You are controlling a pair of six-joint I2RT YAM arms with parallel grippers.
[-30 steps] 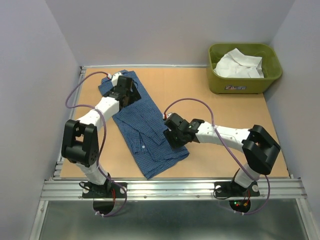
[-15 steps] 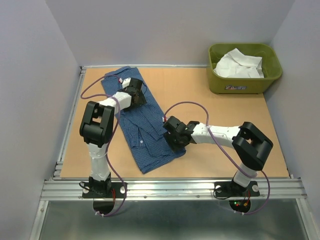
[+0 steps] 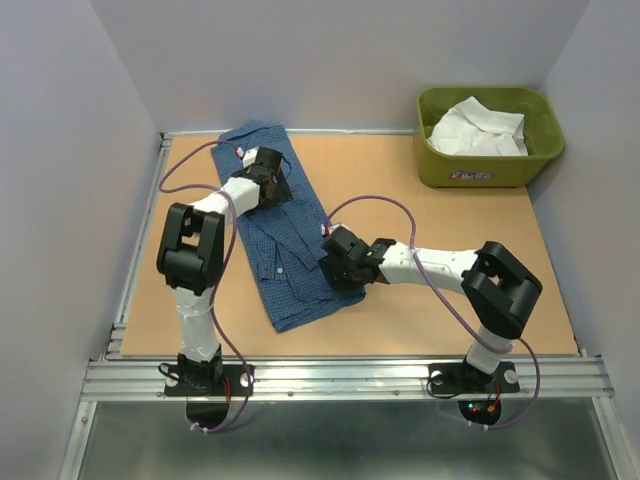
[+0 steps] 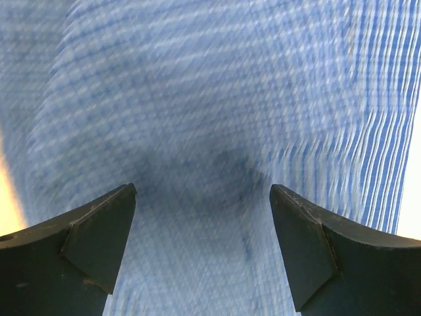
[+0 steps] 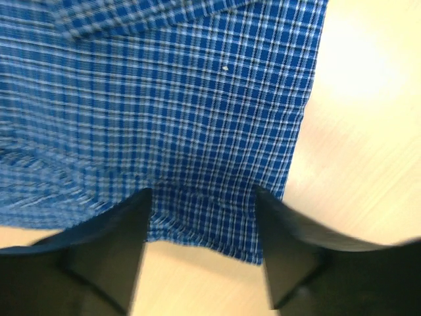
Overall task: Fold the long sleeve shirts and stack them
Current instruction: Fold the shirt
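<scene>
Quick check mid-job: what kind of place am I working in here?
Likely a lab test cell, not a home: plain walls box in a wooden tabletop, two arms are bolted to an aluminium rail, and a tub holds a white shirt.

Left claw (image 4: 200, 192), right claw (image 5: 202, 196): both agape.

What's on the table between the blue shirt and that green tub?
Nothing. The top view shows only bare brown tabletop between the blue shirt and the green tub.
</scene>
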